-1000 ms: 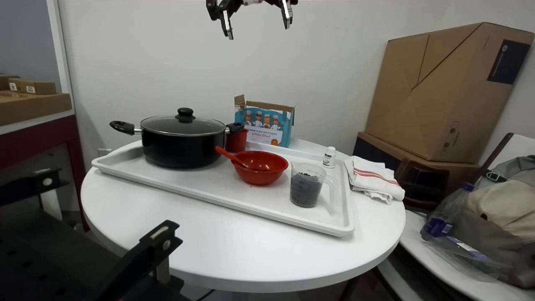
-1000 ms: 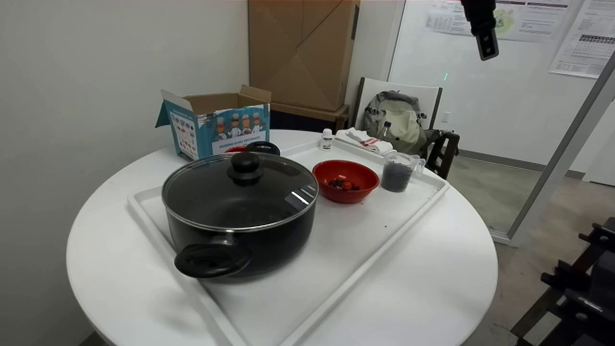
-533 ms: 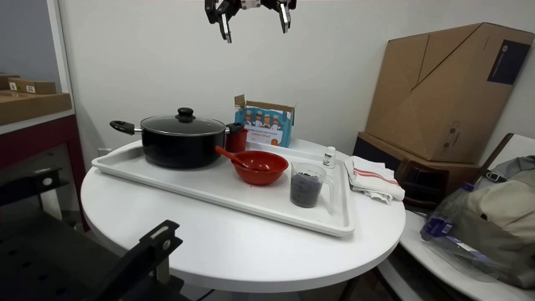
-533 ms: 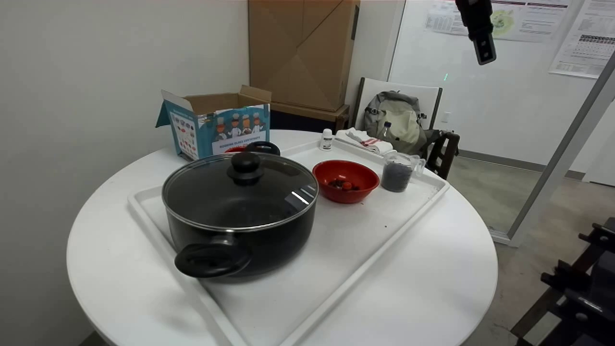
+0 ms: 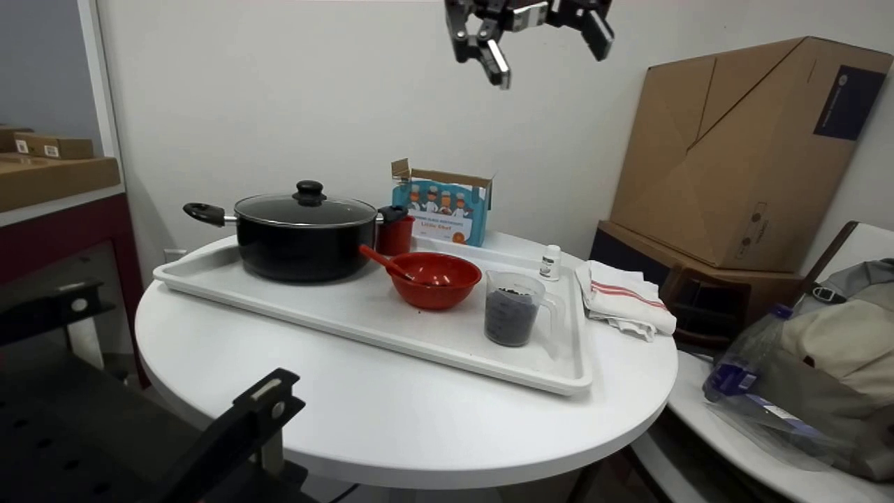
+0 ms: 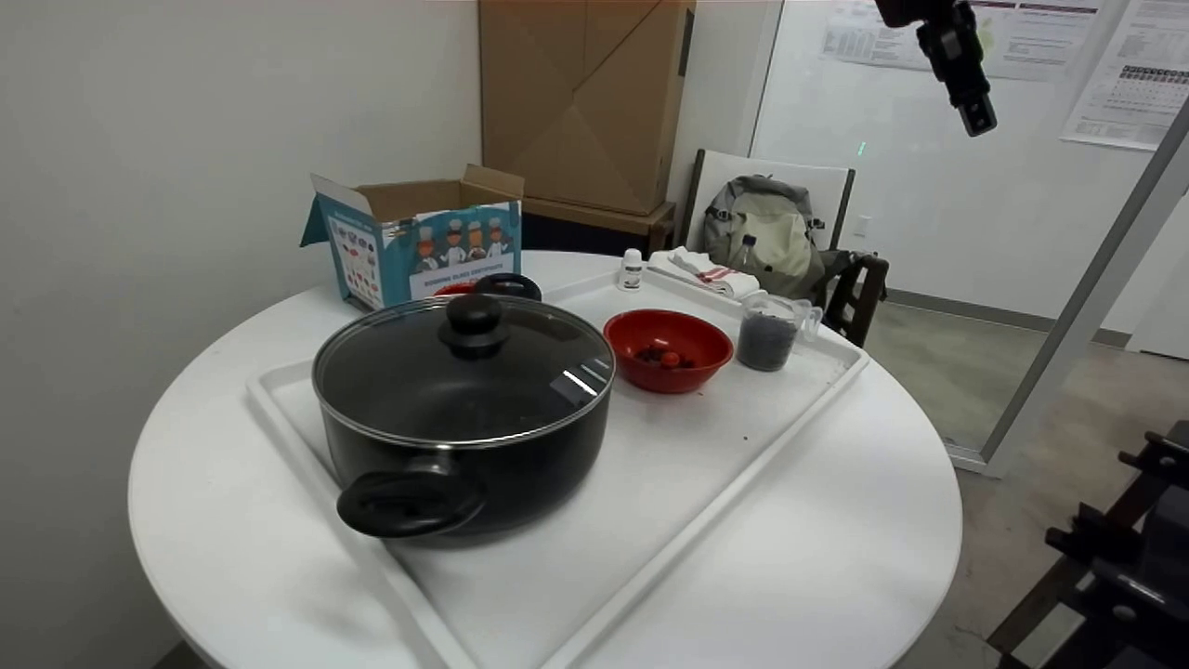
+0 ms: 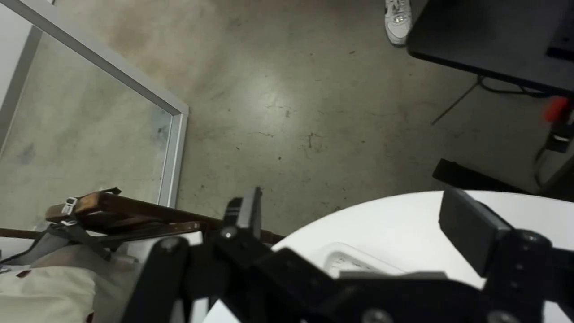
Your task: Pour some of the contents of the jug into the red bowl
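Shifted sideways since half a second ago, the gripper (image 5: 550, 66) hangs higher than everything on the table (image 5: 391, 412) and, in an exterior view, appears closer to the big cardboard box (image 5: 740, 161); the things on the table lie as they did. Its fingers (image 7: 475, 233) are spread wide, as the wrist view makes plain. The jug (image 5: 513, 311), partly filled with dark contents (image 5: 507, 325), stands upright on the white tray (image 5: 363, 307) toward one corner in both exterior views. Just beside it sits the red bowl (image 5: 436, 297), between the jug and the black pot (image 5: 307, 251), whose lid (image 5: 272, 208) is on. A red handle (image 5: 380, 258) leans over the bowl's rim toward the pot in an exterior view, and in an exterior view dark bits (image 6: 655, 355) lie inside the bowl. A red cup (image 5: 395, 236) shows behind the pot, and a blue box (image 5: 447, 216) stands past the tray's edge, its flaps (image 6: 344, 193) open in an exterior view with posters (image 6: 1133, 102) beyond. A white bottle (image 5: 550, 265) stands near another corner of the tray; a folded towel (image 5: 624, 297) lies beside it, close to the table's edge. The wrist view alone shows a white shoe (image 7: 398, 22) on the floor (image 7: 269, 148); there the table's edge and a tray corner appear between the fingers.
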{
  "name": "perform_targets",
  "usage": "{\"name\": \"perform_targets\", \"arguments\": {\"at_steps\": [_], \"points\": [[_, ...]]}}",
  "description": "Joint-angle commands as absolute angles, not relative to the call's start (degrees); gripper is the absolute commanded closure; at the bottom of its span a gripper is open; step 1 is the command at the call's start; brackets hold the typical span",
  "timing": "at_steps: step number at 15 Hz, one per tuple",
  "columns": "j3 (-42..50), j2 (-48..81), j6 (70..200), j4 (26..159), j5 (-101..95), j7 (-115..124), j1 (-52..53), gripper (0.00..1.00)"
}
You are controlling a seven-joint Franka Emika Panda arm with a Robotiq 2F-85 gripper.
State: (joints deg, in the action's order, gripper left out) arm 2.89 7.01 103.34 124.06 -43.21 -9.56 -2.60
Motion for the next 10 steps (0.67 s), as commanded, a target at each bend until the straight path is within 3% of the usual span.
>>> {"name": "perform_targets", "arguments": {"at_steps": [1, 10], "points": [[4.6, 11.6, 109.9, 119.9, -47.2, -15.5, -5.3, 0.0], [3.2, 22.1, 135.7, 116.1, -29.0, -39.8, -12.8, 0.0]]}}
